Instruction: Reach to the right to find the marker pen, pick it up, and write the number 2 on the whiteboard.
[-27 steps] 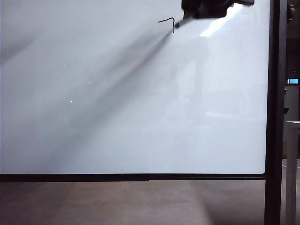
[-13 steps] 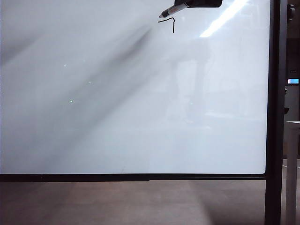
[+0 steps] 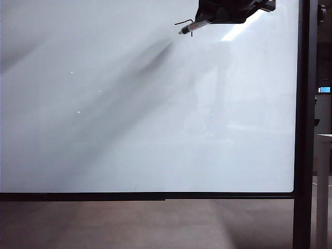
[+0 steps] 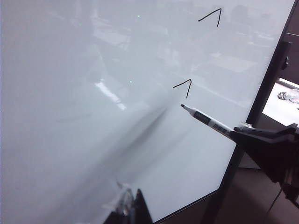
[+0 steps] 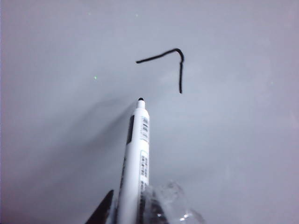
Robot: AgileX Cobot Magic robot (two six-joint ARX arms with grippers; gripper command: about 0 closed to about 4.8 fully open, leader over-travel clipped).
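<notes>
With the number 2 (image 5: 164, 63) only half drawn near the top of the whiteboard (image 3: 129, 129), the right hand (image 5: 140, 205), clamped on the marker pen (image 5: 136, 158), apparently hovers off-surface and must rejoin the downstroke's end; the left hand (image 4: 128, 210), state untellable, idles low.

Floor (image 3: 129, 223): grey-brown, bare below the board. White worktop (image 3: 324, 137) edge at far right, behind the post. Small blue-lit screen (image 3: 324, 90) above it. Crumpled pale item (image 4: 289, 95) on a white surface.

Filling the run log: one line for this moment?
right gripper: shut on marker pen | tip off whiteboard | number 2 partly drawn | left gripper: idle
</notes>
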